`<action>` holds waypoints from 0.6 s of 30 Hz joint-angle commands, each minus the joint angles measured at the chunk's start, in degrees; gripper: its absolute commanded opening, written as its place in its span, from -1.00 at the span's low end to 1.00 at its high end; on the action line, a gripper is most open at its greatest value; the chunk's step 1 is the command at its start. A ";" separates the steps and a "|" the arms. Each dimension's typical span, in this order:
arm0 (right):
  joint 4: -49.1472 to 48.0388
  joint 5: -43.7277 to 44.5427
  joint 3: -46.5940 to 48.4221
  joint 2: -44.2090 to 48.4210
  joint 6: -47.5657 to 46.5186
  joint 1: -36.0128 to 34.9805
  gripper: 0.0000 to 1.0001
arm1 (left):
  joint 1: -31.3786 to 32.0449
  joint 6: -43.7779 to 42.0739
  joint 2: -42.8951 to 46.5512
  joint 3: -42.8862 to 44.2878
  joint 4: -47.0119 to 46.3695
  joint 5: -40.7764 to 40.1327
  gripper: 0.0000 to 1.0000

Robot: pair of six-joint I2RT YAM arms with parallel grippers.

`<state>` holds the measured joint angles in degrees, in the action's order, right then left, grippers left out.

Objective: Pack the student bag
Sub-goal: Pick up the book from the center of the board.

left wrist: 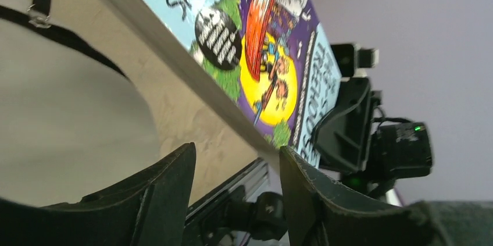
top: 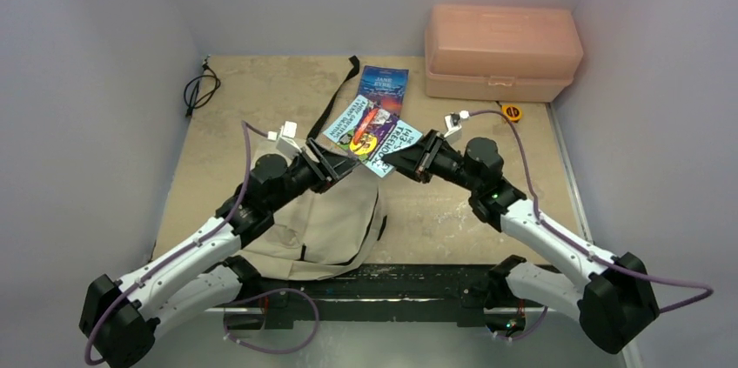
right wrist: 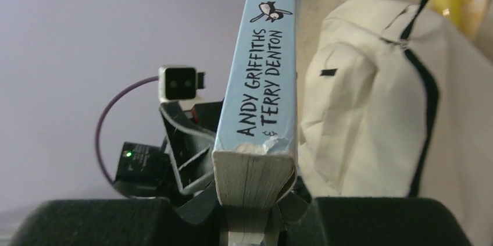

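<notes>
The beige student bag (top: 331, 229) lies slumped at the near middle, its black strap (top: 335, 103) trailing to the back. My right gripper (top: 393, 160) is shut on the near corner of a thick light-blue paperback (top: 370, 129) and holds it tilted above the table, just past the bag's top. In the right wrist view the book's spine (right wrist: 264, 71) rises from between the fingers, with the bag (right wrist: 372, 100) to its right. My left gripper (top: 345, 168) is open and empty beside the book's left corner. The cover (left wrist: 261, 54) runs above its fingertips (left wrist: 296, 167).
A dark-blue book (top: 383, 85) lies flat behind the held one. A rigid salmon-pink box (top: 500, 50) stands at the back right, with a small yellow tape measure (top: 512, 111) in front of it. A black cable (top: 198, 90) lies at the back left.
</notes>
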<state>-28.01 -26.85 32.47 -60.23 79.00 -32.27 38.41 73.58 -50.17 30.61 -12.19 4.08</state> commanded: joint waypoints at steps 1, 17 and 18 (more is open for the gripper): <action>20.62 10.59 10.21 6.01 -16.47 2.13 -1.00 | 2.56 -13.41 1.96 6.61 23.99 2.28 0.08; 50.62 22.65 18.68 12.07 -34.46 4.82 -1.00 | 26.34 -30.47 -23.32 29.54 50.28 -22.41 0.07; 50.98 22.68 18.71 12.26 -34.71 4.77 -1.00 | 26.70 -30.51 -24.17 30.11 50.98 -23.20 0.01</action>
<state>23.35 -5.89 48.27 -50.52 48.23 -27.64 63.92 47.24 -71.53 56.95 32.56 -12.38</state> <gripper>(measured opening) 0.242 0.549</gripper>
